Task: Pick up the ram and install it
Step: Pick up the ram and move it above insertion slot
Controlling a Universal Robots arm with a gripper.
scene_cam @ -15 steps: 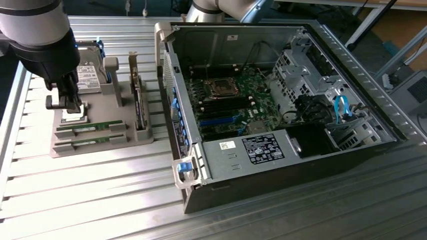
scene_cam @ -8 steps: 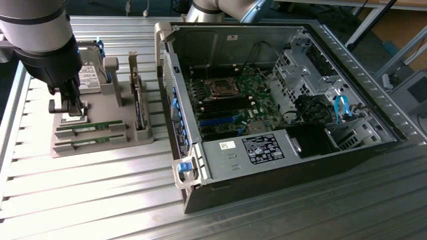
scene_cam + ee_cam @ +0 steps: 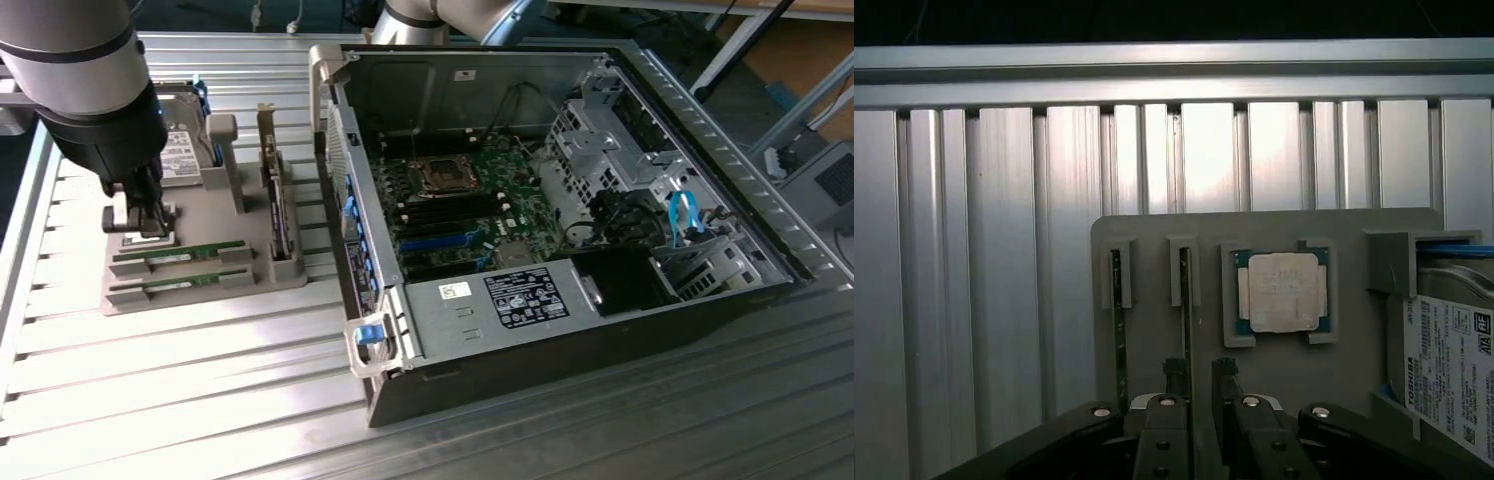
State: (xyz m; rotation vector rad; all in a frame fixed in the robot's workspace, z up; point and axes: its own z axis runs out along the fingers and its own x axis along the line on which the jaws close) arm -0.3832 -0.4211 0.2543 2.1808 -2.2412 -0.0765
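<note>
Green ram [image 3: 1185, 300] stood on edge in the tray [image 3: 1154, 310], unlifted, the pincer [image 3: 1199, 368] part open above it (grasp step; judged to need square, centred closing).

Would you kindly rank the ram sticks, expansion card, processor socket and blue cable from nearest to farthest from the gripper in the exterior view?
1. Ram sticks, in the tray beside the gripper.
2. Expansion card, upright at the tray's edge toward the case.
3. Processor socket, on the motherboard.
4. Blue cable, at the case's far end.
</note>
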